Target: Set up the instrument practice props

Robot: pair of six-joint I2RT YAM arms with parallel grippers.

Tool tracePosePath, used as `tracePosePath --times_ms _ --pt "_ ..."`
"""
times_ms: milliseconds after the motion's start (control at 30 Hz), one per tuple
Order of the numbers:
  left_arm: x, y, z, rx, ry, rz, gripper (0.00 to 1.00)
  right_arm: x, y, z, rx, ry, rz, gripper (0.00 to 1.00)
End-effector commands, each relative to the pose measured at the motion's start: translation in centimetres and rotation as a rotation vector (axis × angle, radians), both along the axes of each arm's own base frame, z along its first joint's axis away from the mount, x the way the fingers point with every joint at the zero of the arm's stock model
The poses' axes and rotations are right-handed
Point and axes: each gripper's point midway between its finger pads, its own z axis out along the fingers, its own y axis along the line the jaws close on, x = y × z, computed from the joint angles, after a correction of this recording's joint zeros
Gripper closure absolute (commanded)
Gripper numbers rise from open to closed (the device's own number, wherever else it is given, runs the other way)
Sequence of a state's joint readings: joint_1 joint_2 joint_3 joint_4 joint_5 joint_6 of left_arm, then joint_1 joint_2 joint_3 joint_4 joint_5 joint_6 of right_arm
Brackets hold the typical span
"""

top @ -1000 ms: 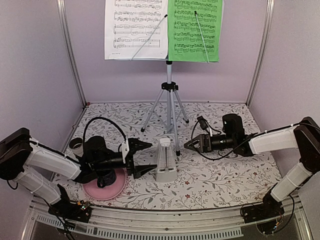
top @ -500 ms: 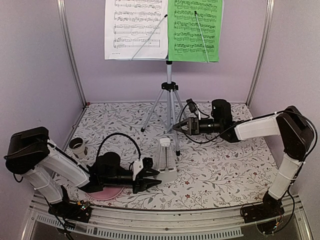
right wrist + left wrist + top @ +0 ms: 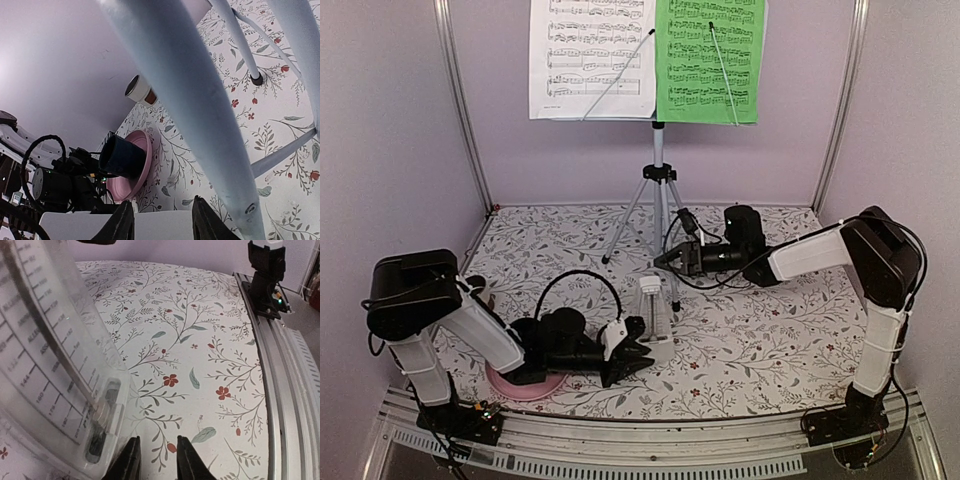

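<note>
1. Two arms are stretched low over the floral-patterned bench (image 3: 770, 340). At far left a round pink plate (image 3: 520, 386) is partly hidden under the left arm.
2. The left end effector (image 3: 156, 462) is held just beside the base of the small white pyramid metronome (image 3: 655, 322). Its jaws are narrowed to a slim gap with only bench between them, so nothing is gripped.
3. The metronome is stood upright in front of the tripod, its scale turned toward the near edge, presumably so it can be read.
4. At back centre the music stand on a silver tripod (image 3: 658, 190) carries a white sheet of music (image 3: 592, 60) and a green sheet of music (image 3: 710, 60). They are set side by side and pinned flat by thin wire arms.
5. The right end effector (image 3: 162, 225) is brought close to a tripod leg with its jaws partly apart. The leg is seen beside them, not between, so no grip is judged.
</note>
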State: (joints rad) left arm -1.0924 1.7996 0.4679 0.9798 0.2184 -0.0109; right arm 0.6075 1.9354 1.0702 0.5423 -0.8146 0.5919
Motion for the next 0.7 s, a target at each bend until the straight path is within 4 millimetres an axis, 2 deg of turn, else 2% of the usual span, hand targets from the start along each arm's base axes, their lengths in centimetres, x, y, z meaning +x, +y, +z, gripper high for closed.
tracePosePath --times_ms 0,233,500,600,667 --pt "1.7 1.4 0.4 -0.010 -0.011 0.097 0.75 -1.1 1.1 -0.2 0.004 -0.024 0.032 0.59" --pt "5.7 4.4 -0.2 0.028 -0.031 0.308 0.75 -2.8 0.3 -3.4 -0.049 0.015 0.049 0.65" --pt "7.9 6.3 0.7 0.010 -0.032 0.404 0.74 -5.2 -0.6 -4.5 -0.070 0.039 0.077 0.70" --pt "8.1 6.9 1.6 -0.007 -0.041 0.412 0.68 -6.4 -0.5 -4.4 -0.068 0.048 0.099 0.70" --pt "7.3 7.0 3.1 -0.050 -0.072 0.363 0.56 -7.5 -0.7 -4.6 -0.069 0.069 0.109 0.70"
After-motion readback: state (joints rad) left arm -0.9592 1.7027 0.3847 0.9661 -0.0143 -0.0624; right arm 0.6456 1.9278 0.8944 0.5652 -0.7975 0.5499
